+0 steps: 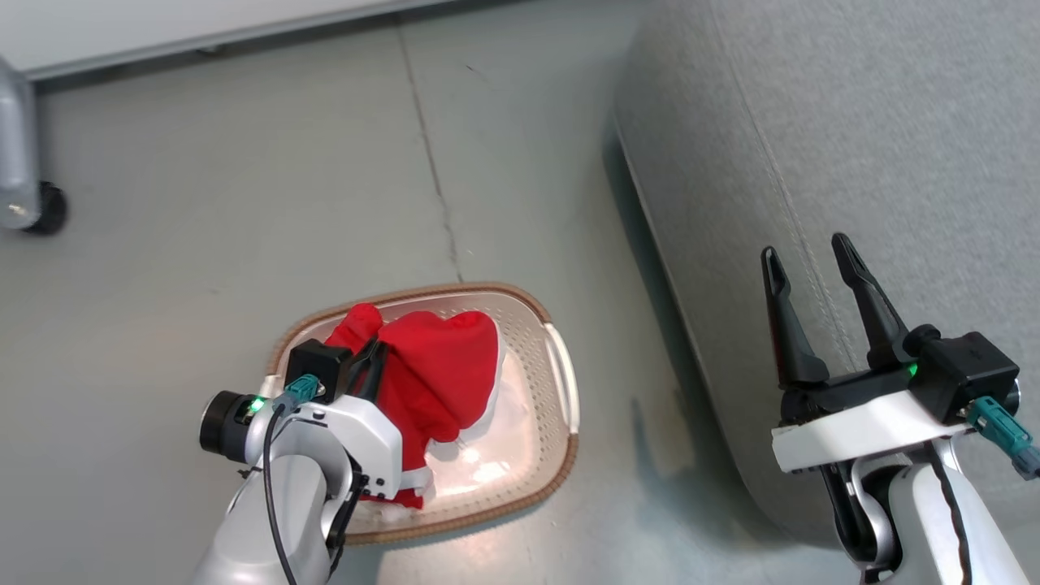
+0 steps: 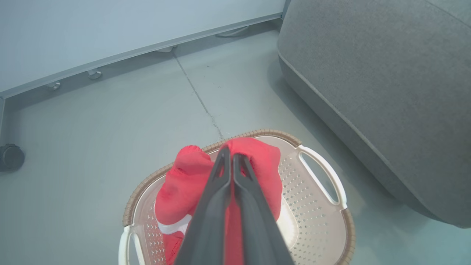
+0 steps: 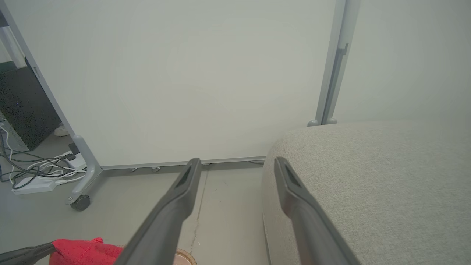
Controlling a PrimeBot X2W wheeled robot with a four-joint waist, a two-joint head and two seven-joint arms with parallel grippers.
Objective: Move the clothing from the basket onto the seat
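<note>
The white basket [image 1: 561,382] with its brown rim stands on the floor left of the grey seat [image 1: 853,146]. Red clothing [image 1: 443,370] with white trim rises out of it, pinched at the top by my left gripper [image 1: 375,351], which is shut on the fabric. In the left wrist view the clothing [image 2: 184,184] is still in the basket, its top in my left gripper [image 2: 232,151], with the seat [image 2: 386,92] to the right. My right gripper [image 1: 808,252] is open over the seat's edge, holding nothing. The right wrist view shows my right gripper [image 3: 235,162], the seat [image 3: 386,176] and a bit of red clothing [image 3: 79,250].
A partition panel on a wheeled foot [image 3: 79,201] stands behind the basket, with cables and a power strip [image 3: 33,176] at its left. A caster [image 1: 45,211] shows at the far left of the head view. A floor seam [image 1: 435,179] runs towards the basket.
</note>
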